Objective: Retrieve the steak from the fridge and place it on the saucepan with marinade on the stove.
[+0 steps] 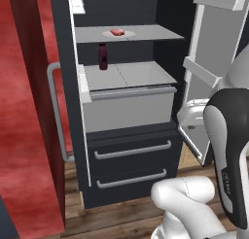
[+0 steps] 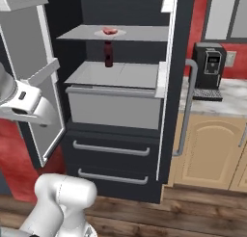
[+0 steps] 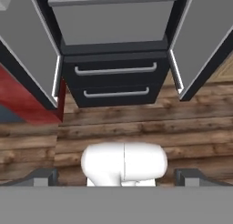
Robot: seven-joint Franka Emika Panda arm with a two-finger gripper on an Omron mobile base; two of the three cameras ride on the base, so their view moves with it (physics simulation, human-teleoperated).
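Observation:
The fridge (image 1: 131, 155) stands with both doors swung open; its two lower drawers (image 3: 116, 75) face the hand camera. The steak (image 1: 116, 32), a small pink-red lump (image 2: 109, 31), lies on a white plate on the upper shelf. My gripper (image 3: 116, 176) hangs low in front of the fridge, far below the steak. It is open, its fingertips (image 3: 43, 176) wide apart with nothing between them. The saucepan, marinade and stove are out of view.
A dark red bottle (image 1: 102, 57) stands on the bin's lid, under the steak's shelf. The open right door (image 1: 214, 63) is close to my arm. A coffee machine (image 2: 209, 65) sits on the counter right of the fridge. Wooden floor (image 3: 136, 123) lies below.

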